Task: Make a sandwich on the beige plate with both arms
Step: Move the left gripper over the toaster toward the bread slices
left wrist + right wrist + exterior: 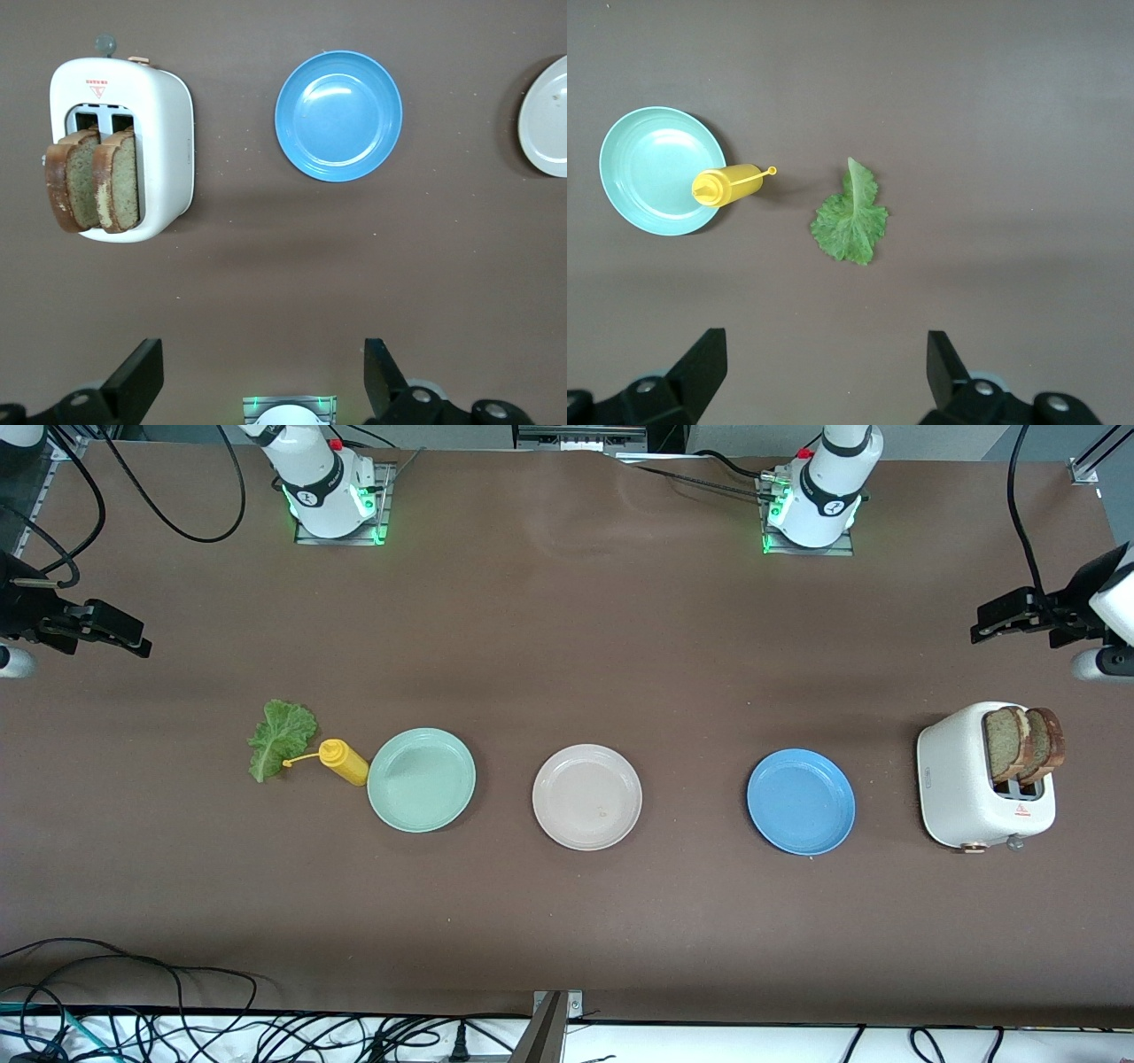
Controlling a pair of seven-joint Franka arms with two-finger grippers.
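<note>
Only my right arm waits: my left gripper [257, 381] moves open over the counter [567, 921] near the toaster [961, 797], my right gripper [824, 381] open near the lettuce leaf [280, 738]. The beige plate [586, 796] sits empty between the mint and blue plates. The bread slices [1023, 744] stand upright in the slots; I judge a skewed pinch could jam one. The leaf's long axis runs diagonally, stem toward the camera.

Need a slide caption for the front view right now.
Both grippers open at the table ends, left moving, right waiting; beige plate empty, bread slices in toaster, lettuce on table.
</note>
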